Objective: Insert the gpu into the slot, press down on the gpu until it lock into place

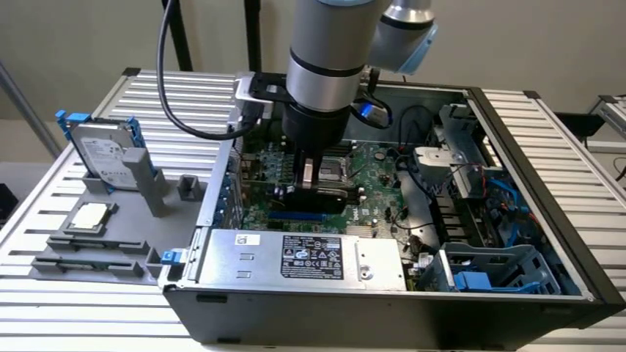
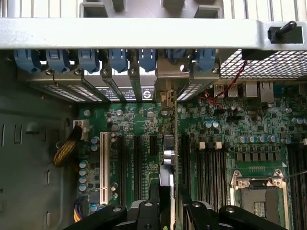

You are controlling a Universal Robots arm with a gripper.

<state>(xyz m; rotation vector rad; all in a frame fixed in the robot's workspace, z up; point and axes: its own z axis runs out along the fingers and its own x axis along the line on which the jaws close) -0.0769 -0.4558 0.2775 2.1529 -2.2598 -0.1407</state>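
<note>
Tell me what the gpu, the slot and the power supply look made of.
By looks: the gpu is matte black, likely plastic or coated board, unclear which; the slot is bright blue moulded plastic, evenly coloured; the power supply is bare sheet metal, dull silver-grey, with a printed label.

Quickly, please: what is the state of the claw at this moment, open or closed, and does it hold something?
The claw is partly open, holding the gpu.
</note>
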